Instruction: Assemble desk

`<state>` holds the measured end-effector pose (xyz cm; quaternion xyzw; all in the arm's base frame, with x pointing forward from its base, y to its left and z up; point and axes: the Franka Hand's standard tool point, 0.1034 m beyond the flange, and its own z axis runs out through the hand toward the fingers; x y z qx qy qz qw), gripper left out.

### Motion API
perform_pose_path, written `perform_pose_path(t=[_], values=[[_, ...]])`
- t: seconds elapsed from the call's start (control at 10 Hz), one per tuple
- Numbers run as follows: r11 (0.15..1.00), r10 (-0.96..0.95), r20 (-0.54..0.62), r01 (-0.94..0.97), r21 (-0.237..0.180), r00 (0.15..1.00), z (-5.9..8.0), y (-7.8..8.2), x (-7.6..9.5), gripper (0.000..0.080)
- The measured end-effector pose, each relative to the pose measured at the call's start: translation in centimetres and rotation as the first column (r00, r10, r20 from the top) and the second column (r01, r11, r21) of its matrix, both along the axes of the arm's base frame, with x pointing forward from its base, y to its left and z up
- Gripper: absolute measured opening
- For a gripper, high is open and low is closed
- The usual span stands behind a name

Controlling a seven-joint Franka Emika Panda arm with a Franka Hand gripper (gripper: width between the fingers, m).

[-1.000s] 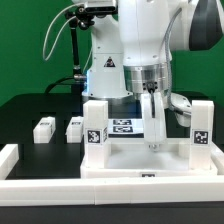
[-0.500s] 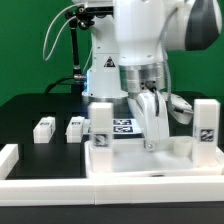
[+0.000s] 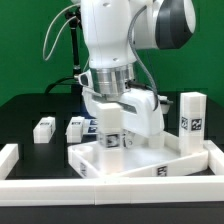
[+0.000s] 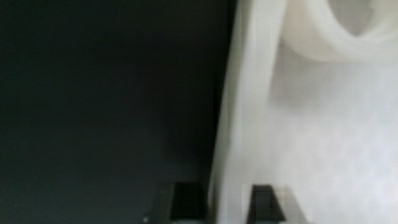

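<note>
The white arm (image 3: 115, 45) reaches down over the desk top (image 3: 125, 171), a wide white tray with a raised edge. It sits on the black work desk (image 3: 25, 115) in front of the arm's base, inside the long white border rail (image 3: 40, 186) and turned at an angle to it. The tray lies flat and is not lifted. The jaws are closed tight on the rim (image 4: 240, 110) of the desk top. In the wrist view the two dark fingertips (image 4: 185, 204) press against either side of that thin white wall, with the dark work desk on one side of it and the pale tray floor on the other. A blurred round shape (image 4: 347, 30) shows on the tray-floor side, too soft to identify. In the exterior view the jaws are mostly hidden behind the near upright leg (image 3: 112, 128), which stands at a corner of the tray just in front of the arm and shows a black-and-white tag. The far upright leg (image 3: 190, 113), also tagged, stands at the tray's corner toward the exterior view's right. Two loose legs (image 3: 43, 128) lie near each other on the work desk toward the exterior view's left, well apart from the jaws. More tags show on the tray's front wall.
</note>
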<state>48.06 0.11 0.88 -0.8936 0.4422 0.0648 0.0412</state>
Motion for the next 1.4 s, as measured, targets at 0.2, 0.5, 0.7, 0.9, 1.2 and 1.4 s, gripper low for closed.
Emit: perform_pose_path(t=[0.2, 0.5, 0.7, 0.9, 1.2, 1.4], values=[[0.997, 0.07, 0.016, -0.07, -0.011, 0.997, 0.0, -0.4, -0.2, 0.0077], [0.964, 0.267, 0.034, -0.266, -0.007, 0.963, 0.0, -1.8, -0.5, 0.0078], [0.827, 0.562, 0.065, -0.561, -0.025, 0.825, 0.9, -2.7, 1.5, 0.0073], [0.688, 0.725, 0.096, -0.725, -0.038, 0.682, 0.7, -1.7, 2.8, 0.0069], [0.616, 0.786, 0.105, -0.786, -0.05, 0.609, 0.8, -1.0, 2.9, 0.0064], [0.518, 0.853, 0.105, -0.854, -0.056, 0.511, 0.7, -1.5, 2.9, 0.0064]])
